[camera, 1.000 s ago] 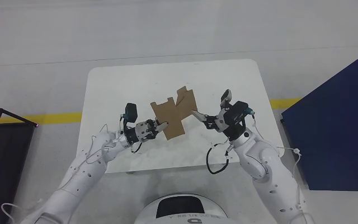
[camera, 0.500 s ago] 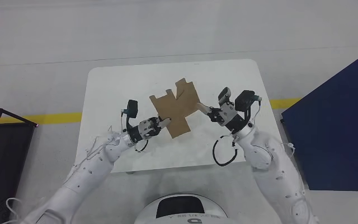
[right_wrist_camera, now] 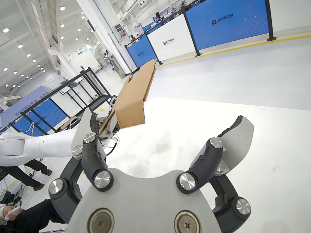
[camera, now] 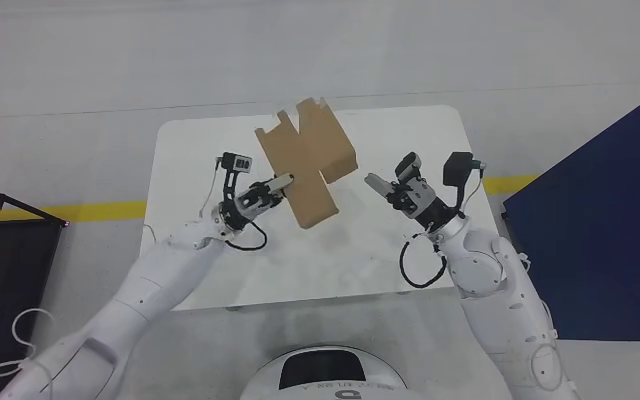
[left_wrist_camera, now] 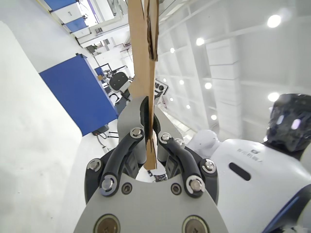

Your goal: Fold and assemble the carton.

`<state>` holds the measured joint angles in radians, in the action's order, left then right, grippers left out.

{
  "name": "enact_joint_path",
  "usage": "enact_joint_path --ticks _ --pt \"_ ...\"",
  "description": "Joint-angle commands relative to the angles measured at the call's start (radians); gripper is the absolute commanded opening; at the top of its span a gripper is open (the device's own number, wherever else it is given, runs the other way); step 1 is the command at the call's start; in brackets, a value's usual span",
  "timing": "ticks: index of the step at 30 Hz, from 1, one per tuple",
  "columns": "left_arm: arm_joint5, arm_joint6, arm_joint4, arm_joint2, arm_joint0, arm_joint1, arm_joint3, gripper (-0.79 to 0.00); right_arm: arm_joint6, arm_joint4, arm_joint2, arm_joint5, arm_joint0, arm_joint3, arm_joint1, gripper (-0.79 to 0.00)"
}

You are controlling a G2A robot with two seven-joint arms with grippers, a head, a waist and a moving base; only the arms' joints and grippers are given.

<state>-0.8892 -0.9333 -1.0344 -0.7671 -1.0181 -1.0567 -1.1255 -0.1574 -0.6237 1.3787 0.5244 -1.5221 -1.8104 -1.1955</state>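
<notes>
A brown cardboard carton [camera: 305, 160], mostly flat with its flaps unfolded, hangs in the air above the white bench [camera: 420, 270]. The left gripper [camera: 282, 182] has its fingers clamped on one edge of the carton. The right gripper [camera: 386, 188] hovers nearby, fingers apart and empty. Assembly looks barely begun, and there is bare bench on every side.

Carton [camera: 305, 160]: held above the table [camera: 190, 160], over its middle and far part. Left gripper [camera: 283, 181]: at the carton's left edge, clamped on it. Right gripper [camera: 388, 176]: right of the carton, apart from it, jaws spread, above the table's right half.
</notes>
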Motion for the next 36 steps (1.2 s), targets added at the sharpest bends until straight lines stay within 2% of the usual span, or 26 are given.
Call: enact_joint_path --ticks 1,5,7,8,13,15,19,22,33,35,36 --pt "-0.028 0.03 0.058 -0.014 -0.001 -0.001 0.006 -0.785 0.003 -0.003 -0.001 0.0 0.0 0.001 0.0 0.0" --pt "-0.123 0.126 0.277 -0.039 0.002 0.001 0.001 -0.785 0.011 -0.011 -0.002 0.004 -0.006 -0.002 0.001 0.0" --pt "-0.123 0.136 0.452 -0.109 0.01 0.005 -0.004 -0.785 0.017 -0.017 0.0 0.004 -0.01 -0.006 0.001 0.0" --pt "-0.123 0.182 0.598 -0.155 0.009 0.007 -0.01 -0.785 0.021 -0.019 0.001 0.003 -0.012 -0.007 0.001 0.0" --pt "-0.123 0.593 1.325 -0.31 -0.104 -0.003 -0.189 -0.785 0.021 -0.019 0.001 0.003 -0.012 -0.007 0.001 0.0" --pt "-0.075 0.746 1.576 -0.349 -0.152 -0.009 -0.266 -0.785 0.021 -0.019 0.001 0.003 -0.012 -0.007 0.001 0.0" --pt "0.146 1.03 2.083 -0.382 -0.251 -0.014 -0.426 -0.785 0.021 -0.019 0.001 0.003 -0.012 -0.007 0.001 0.0" --pt "0.255 1.201 2.298 -0.375 -0.307 -0.014 -0.464 -0.785 0.021 -0.019 0.001 0.003 -0.012 -0.007 0.001 0.0" --pt "0.255 1.201 2.298 -0.375 -0.307 -0.014 -0.464 -0.785 0.021 -0.019 0.001 0.003 -0.012 -0.007 0.001 0.0" --pt "0.332 1.167 2.433 -0.375 -0.305 -0.011 -0.494 -0.785 0.021 -0.019 0.001 0.003 -0.012 -0.007 0.001 0.0" --pt "0.426 1.136 2.585 -0.381 -0.302 -0.006 -0.519 -0.785 0.021 -0.019 0.001 0.003 -0.012 -0.007 0.001 0.0"
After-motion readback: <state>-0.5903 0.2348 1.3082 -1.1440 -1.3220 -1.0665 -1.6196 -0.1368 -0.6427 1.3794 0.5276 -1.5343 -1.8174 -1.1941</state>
